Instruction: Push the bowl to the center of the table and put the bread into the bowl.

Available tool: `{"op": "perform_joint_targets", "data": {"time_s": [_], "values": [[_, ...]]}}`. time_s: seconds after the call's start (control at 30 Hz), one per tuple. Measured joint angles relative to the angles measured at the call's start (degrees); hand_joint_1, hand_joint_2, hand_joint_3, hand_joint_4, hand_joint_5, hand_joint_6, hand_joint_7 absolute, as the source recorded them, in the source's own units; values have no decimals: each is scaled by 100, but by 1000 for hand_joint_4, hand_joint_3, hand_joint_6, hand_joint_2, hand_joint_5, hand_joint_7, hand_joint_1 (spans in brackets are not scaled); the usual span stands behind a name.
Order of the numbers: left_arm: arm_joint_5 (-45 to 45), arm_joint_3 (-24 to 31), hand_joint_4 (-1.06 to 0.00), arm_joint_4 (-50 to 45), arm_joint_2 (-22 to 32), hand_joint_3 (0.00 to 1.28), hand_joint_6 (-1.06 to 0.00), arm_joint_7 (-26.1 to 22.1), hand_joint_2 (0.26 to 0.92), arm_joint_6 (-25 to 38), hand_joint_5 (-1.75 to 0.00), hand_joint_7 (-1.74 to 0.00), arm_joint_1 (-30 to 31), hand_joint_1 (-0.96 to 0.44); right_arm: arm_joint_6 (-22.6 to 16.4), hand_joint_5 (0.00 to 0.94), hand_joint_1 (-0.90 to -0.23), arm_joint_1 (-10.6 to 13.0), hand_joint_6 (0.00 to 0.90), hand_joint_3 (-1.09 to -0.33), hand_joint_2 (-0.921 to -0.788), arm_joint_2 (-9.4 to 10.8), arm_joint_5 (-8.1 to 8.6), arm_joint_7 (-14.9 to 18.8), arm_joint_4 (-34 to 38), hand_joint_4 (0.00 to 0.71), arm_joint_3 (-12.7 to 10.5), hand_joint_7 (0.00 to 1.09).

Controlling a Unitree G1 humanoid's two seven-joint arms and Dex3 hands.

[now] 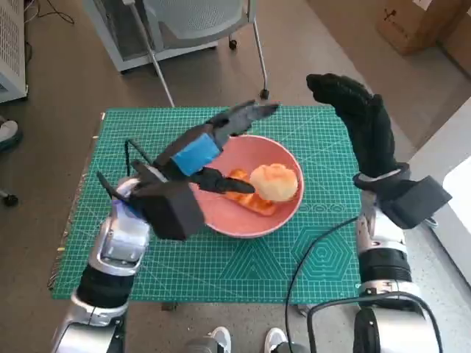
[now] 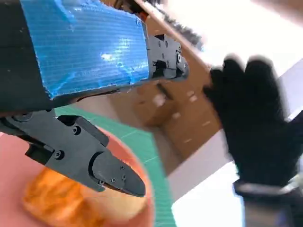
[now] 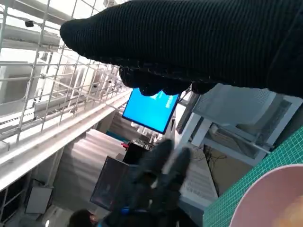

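A pink bowl (image 1: pixel 283 151) sits near the middle of the green cutting mat (image 1: pixel 221 265). In it lies a golden bread roll (image 1: pixel 275 182) on an orange-brown slice (image 1: pixel 246 195). My left hand (image 1: pixel 210 151) hovers over the bowl's left part, fingers spread apart, holding nothing. In the left wrist view a black finger (image 2: pixel 102 170) hangs just above the bread (image 2: pixel 61 201). My right hand (image 1: pixel 358 118) is raised beyond the bowl's right side, fingers apart, empty; it also shows as the gloved hand (image 2: pixel 258 127) in the left wrist view.
A chair base on castors (image 1: pixel 261 92) and a white cabinet (image 1: pixel 140 33) stand beyond the table's far edge. A cardboard box (image 1: pixel 412 22) sits at the far right. Feet (image 1: pixel 221 340) show at the near edge. A cable (image 1: pixel 309 254) crosses the mat.
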Motion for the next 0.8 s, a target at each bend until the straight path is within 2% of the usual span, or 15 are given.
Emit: {"op": "perform_joint_targets", "data": {"time_s": [0.23, 0.33, 0.5, 0.8], "values": [[-1307, 666, -9, 21, -242, 37, -78, -83, 847, -88, -2, -235, 226, -481, -48, 1, -571, 0, 343, -598, -921, -12, -3, -34, -15, 167, 24, 3], [-1903, 948, -9, -56, -406, 37, -30, -86, 892, -33, -1, -322, 303, -501, -67, 1, -566, -2, 343, -604, -921, -17, 0, -34, -21, 168, 26, 3], [-2598, 1292, -11, -410, -696, 126, -3, 164, 917, 153, -5, -380, 393, -555, -72, 1, -569, -5, 342, -612, -921, -37, 8, -32, -33, 168, 24, 2], [-2815, 1556, -79, -708, -954, 151, 1, 767, 920, 123, -36, -600, 414, -592, -63, 1, -593, -11, 343, -612, -921, -46, 33, -17, -83, 169, 14, 2]]}}
